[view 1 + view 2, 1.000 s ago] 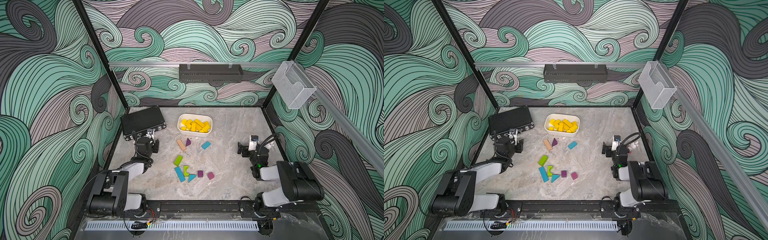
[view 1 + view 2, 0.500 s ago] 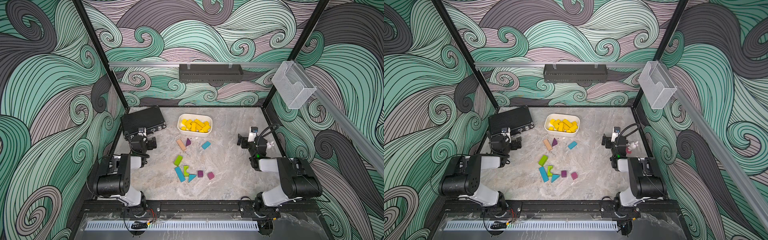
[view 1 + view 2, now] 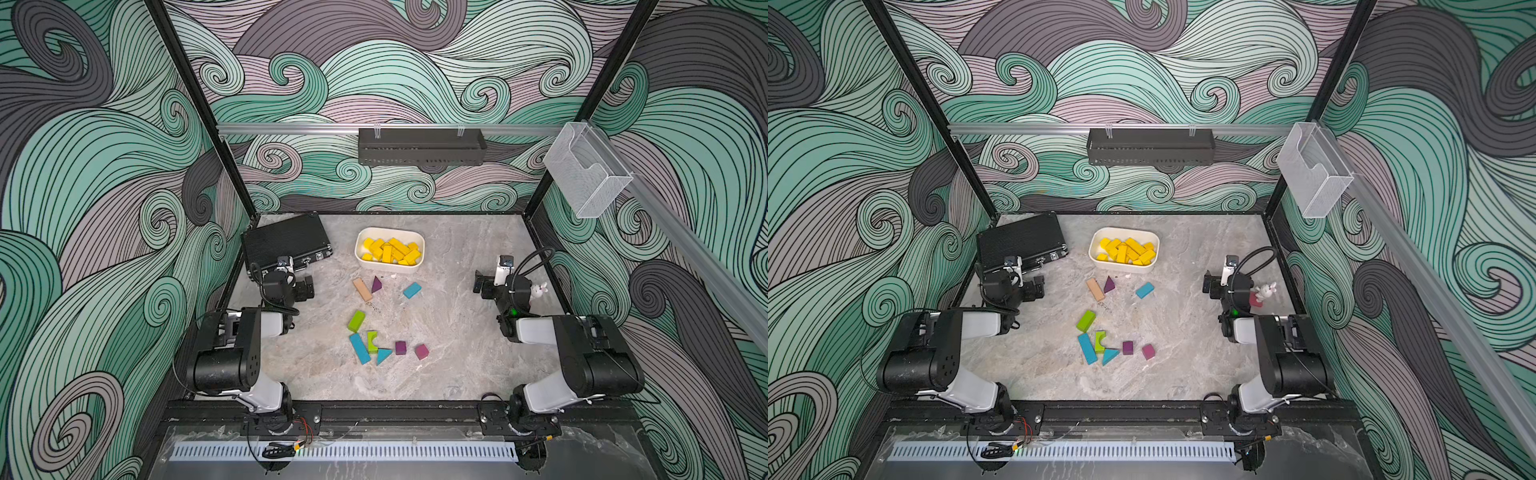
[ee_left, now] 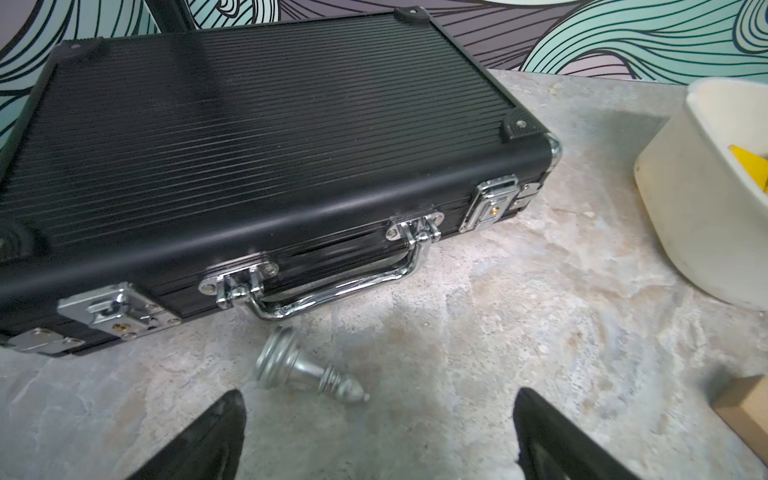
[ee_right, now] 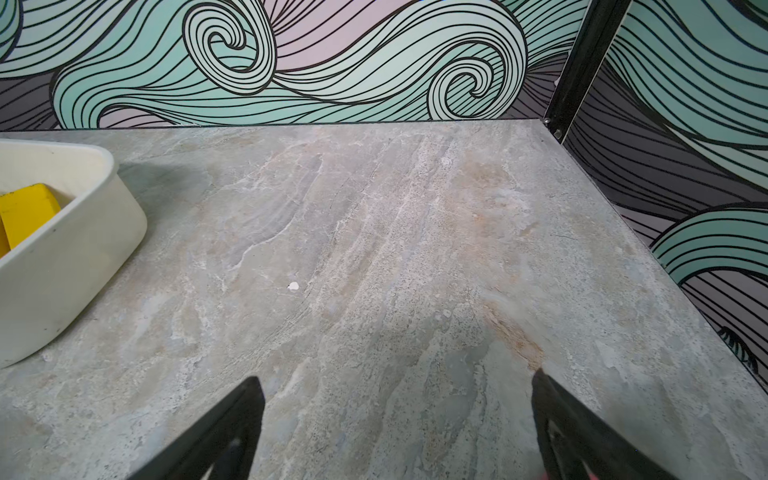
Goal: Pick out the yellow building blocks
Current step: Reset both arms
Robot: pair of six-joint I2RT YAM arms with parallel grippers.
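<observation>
All yellow building blocks (image 3: 390,250) that show are piled in the white tub (image 3: 419,237) at the back middle of the bench (image 3: 457,353). Cubes and bars are mixed, and the exact count is hard to fix from here. Left tool (image 4: 378,398) is spread wide and holds nothing, just in front of a black ridged case (image 4: 249,124). A silver chess piece (image 4: 307,376) lies on its side between the tool and the case handle. Right tool (image 5: 395,379) is spread wide too, empty, over bare bench beside the tub. Loose on the bench: tan bar (image 3: 362,289), purple wedge (image 3: 376,284), teal blocks (image 3: 411,290), lime-green blocks (image 3: 356,321), magenta cube (image 3: 421,351). None is yellow, so the sorting looks done or nearly so. To finish well: scan the leftovers once, don't take lime-green or tan for yellow, and keep both tools clear of the tub wall so nothing tips out. Case looks latched shut, contents can't be told.
</observation>
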